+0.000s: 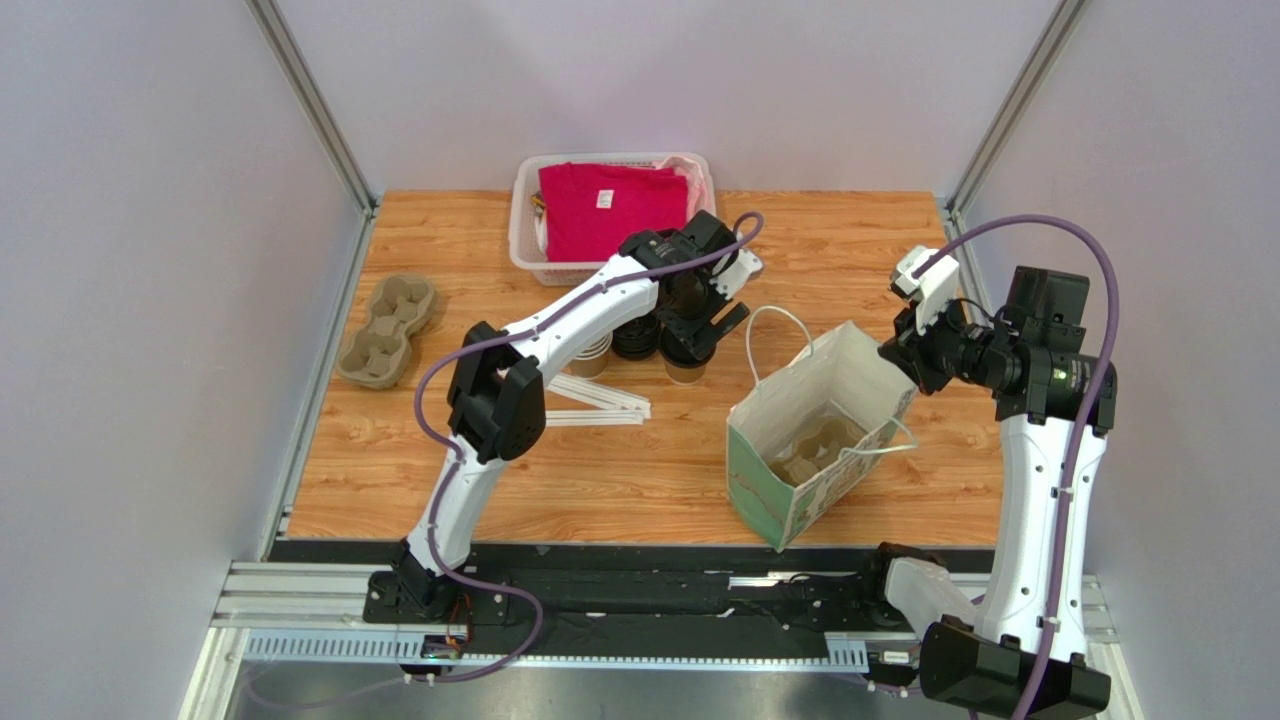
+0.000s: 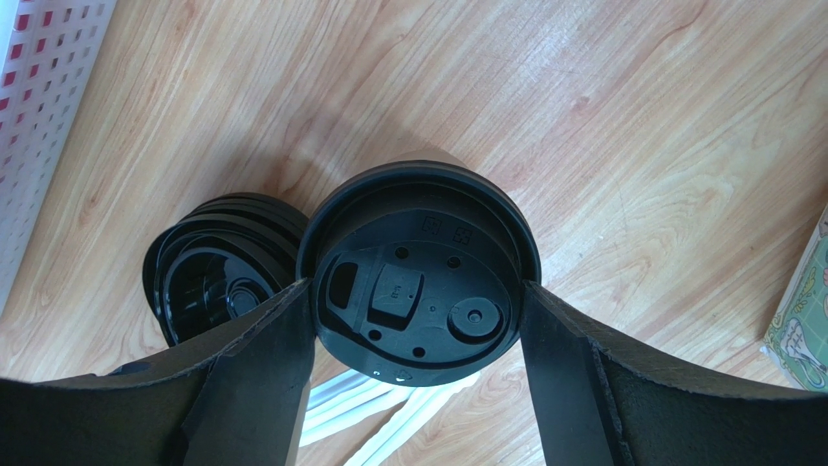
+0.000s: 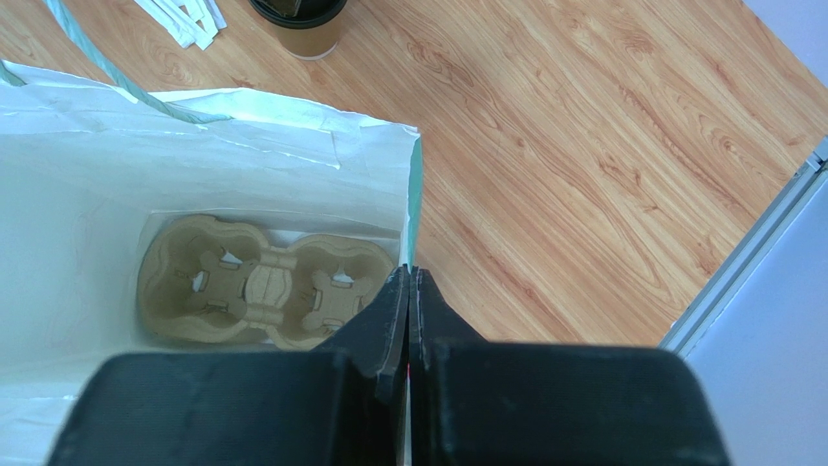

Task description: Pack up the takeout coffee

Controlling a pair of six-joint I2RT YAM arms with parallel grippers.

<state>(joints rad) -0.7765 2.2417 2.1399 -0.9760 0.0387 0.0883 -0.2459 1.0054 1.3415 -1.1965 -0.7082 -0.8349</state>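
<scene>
The takeout coffee (image 2: 418, 282), a cup under a round black lid, stands on the wooden table (image 1: 902, 240) behind the bag. My left gripper (image 2: 418, 287) reaches down over it, one finger touching each side of the lid rim. From above, that gripper (image 1: 694, 323) hides most of the cup (image 1: 687, 365). A white paper bag (image 1: 796, 450) stands open at front right, with a tan cup carrier (image 3: 262, 286) on its bottom. My right gripper (image 3: 410, 272) is shut on the bag's top edge (image 3: 413, 194), at its right corner (image 1: 906, 357).
A pile of spare black lids (image 2: 209, 277) lies just left of the coffee, with a stack of paper cups (image 1: 591, 357) beyond. White sticks (image 1: 601, 402) lie in front of them. A white basket (image 1: 526, 225) with red cloth sits at the back. Cardboard carriers (image 1: 388, 327) lie at the left edge.
</scene>
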